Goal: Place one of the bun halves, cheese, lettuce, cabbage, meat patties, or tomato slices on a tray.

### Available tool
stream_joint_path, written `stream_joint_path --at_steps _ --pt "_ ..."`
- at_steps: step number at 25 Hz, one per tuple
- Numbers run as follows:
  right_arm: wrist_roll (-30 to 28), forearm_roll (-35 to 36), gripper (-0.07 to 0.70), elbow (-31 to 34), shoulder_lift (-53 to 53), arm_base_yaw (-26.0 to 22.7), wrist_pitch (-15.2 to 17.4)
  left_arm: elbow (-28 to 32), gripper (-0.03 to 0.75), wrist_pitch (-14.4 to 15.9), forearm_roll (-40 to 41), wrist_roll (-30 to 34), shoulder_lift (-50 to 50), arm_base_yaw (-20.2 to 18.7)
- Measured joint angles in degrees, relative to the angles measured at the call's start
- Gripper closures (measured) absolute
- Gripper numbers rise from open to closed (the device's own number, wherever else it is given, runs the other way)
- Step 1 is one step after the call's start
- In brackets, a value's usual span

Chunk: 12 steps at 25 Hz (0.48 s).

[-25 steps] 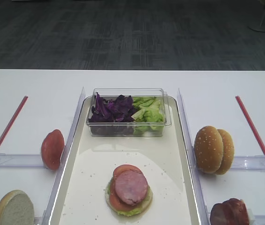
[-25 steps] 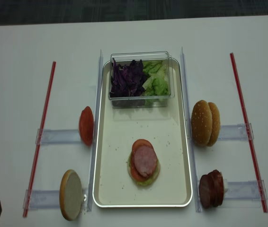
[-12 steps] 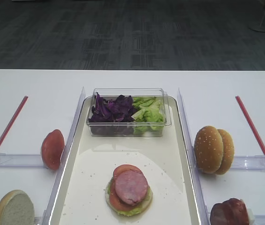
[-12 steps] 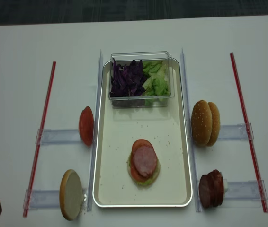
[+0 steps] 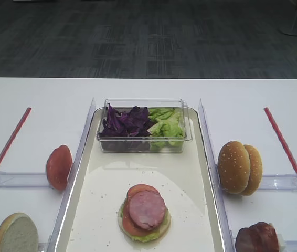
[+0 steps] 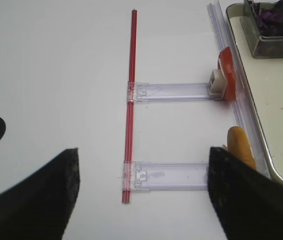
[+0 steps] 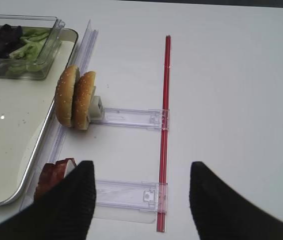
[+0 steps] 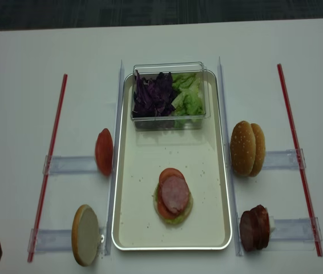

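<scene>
White tabletop, long cream rectangular tray (image 8: 128,228) centred. Stack on it so far: pale bun base, lettuce, red tomato slice, pinkish meat patty (image 8: 174,194) on top. Sesame-seeded top buns (image 8: 247,148) wait right of tray. Right gripper (image 7: 141,200) and left gripper (image 6: 141,195) both spread wide, empty.

White table (image 8: 24,51) bearing a long cream tray (image 8: 133,228) at centre, flanked by two red strips (image 8: 50,154) (image 8: 295,142) and clear plastic holders (image 8: 70,165) propping tomato slices (image 8: 104,152), bun halves (image 8: 246,148) (image 8: 85,234) and meat patties (image 8: 255,227) on edge.
</scene>
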Motion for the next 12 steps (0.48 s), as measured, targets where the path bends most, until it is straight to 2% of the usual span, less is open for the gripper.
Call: stream_joint_path --at_steps 12 --pt "-0.19 0.0 0.186 0.0 0.0 0.0 0.0 0.0 0.224 0.0 0.0 -0.26 0.0 0.0"
